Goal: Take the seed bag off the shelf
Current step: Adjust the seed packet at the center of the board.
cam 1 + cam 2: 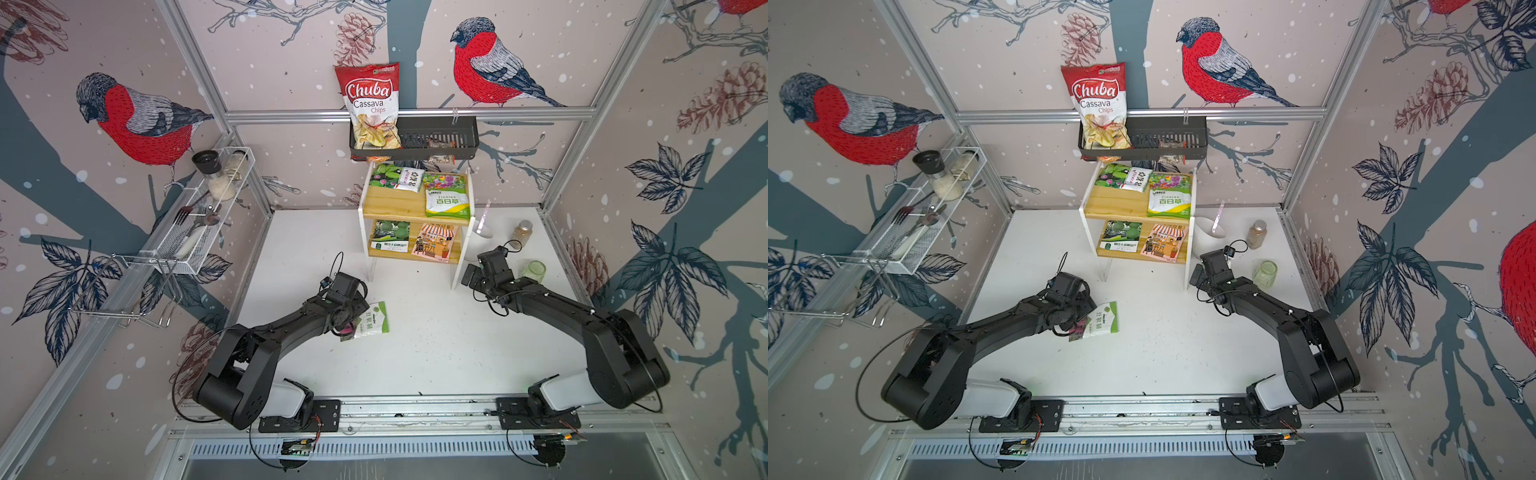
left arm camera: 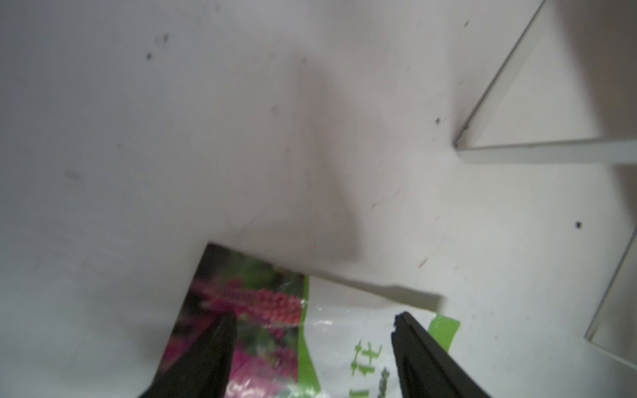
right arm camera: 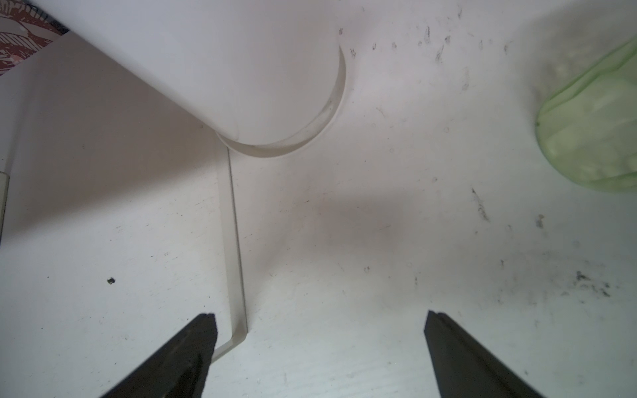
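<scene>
Where the left gripper (image 2: pixel 315 320) is viewed from its own wrist camera, its jaws are seen standing apart with a clear gap between them, and nothing is pinched. Its two black fingers (image 2: pixel 206 355) are poised over the printed face of the seed bag (image 2: pixel 275 310), which spreads out past both of them; whether the tips are touching the film cannot be told. That bag, white and green with pink flowers printed at one end, is found off the shelf (image 1: pixel 395 203) in both top views. It is laid on the white table (image 1: pixel 415 353) in front of the shelf, on the left arm's side, and is partly covered by that arm's wrist. One edge of the bag is shown slightly raised, with a shadow cast under it. The right gripper (image 3: pixel 320 315) is spread wide and is closed on nothing: only bare table is seen between its fingers. The shelf's white leg (image 3: pixel 238 275) is found just beside one fingertip, with a white cup (image 3: pixel 241 69) beyond it and a green glass jar (image 3: pixel 593 131) off to the other side. Other packets are seen on the shelf, among them a Zinnias bag (image 1: pixel 446 199) on the top board and two more on the lower board
</scene>
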Controlling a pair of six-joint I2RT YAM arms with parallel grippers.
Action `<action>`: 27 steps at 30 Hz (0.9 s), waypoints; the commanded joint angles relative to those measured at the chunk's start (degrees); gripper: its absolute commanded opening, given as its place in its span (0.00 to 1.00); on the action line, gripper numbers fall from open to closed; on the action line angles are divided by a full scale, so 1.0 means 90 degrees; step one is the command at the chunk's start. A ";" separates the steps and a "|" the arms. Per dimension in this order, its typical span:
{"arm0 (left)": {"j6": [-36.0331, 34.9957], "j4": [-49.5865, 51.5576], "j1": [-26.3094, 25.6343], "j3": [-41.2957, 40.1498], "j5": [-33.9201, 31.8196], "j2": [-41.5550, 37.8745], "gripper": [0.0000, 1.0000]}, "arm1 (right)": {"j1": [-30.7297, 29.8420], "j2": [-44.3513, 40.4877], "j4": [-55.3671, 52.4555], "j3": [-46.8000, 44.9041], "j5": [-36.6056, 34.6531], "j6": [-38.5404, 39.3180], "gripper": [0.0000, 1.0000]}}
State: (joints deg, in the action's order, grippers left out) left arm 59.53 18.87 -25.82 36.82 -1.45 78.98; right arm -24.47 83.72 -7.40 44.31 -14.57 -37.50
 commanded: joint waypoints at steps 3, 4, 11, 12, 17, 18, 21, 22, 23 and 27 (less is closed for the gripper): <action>-0.0962 0.2581 -0.0191 0.1062 -0.0180 -0.0268 0.82 | 0.0062 -0.0007 0.0228 -0.0047 0.0102 -0.0043 1.00; -0.1287 0.2628 -0.0258 0.1328 -0.0216 -0.0216 0.83 | 0.0079 0.0019 0.0241 -0.0050 0.0128 -0.0050 1.00; -0.3271 0.2741 -0.1154 0.2689 -0.0870 0.1118 0.87 | 0.0123 0.0131 0.0310 -0.0003 0.0245 -0.0004 1.00; -0.3350 0.2699 -0.1213 0.2725 -0.0981 0.1284 0.87 | 0.0131 0.0121 0.0298 0.0001 0.0251 0.0007 1.00; -0.3545 0.2097 -0.1305 0.2465 -0.0997 0.1539 0.86 | 0.0197 -0.0018 0.0239 -0.0074 0.0261 0.0065 1.00; -0.3557 0.2037 -0.1305 0.2422 -0.1024 0.1587 0.86 | 0.0216 -0.0061 0.0230 -0.0103 0.0265 0.0071 1.00; -0.3566 0.1805 -0.1354 0.2296 -0.0978 0.1744 0.86 | 0.0253 -0.0146 0.0231 -0.0182 0.0270 0.0103 1.00; -0.3567 0.1741 -0.1363 0.2296 -0.0938 0.1800 0.86 | 0.0273 -0.0147 0.0229 -0.0187 0.0275 0.0118 1.00; -0.3519 0.1694 -0.1383 0.2131 -0.0931 0.1875 0.85 | 0.0289 -0.0154 0.0218 -0.0197 0.0280 0.0130 1.00; -0.3249 0.1529 -0.1408 0.1914 -0.0986 0.2147 0.85 | 0.0324 -0.0201 0.0147 -0.0178 0.0266 0.0182 1.00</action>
State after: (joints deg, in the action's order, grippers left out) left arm 29.30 33.71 -38.35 55.29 -9.47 96.97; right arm -21.69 82.52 -6.20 42.70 -12.08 -37.15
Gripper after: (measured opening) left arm 0.850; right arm 0.998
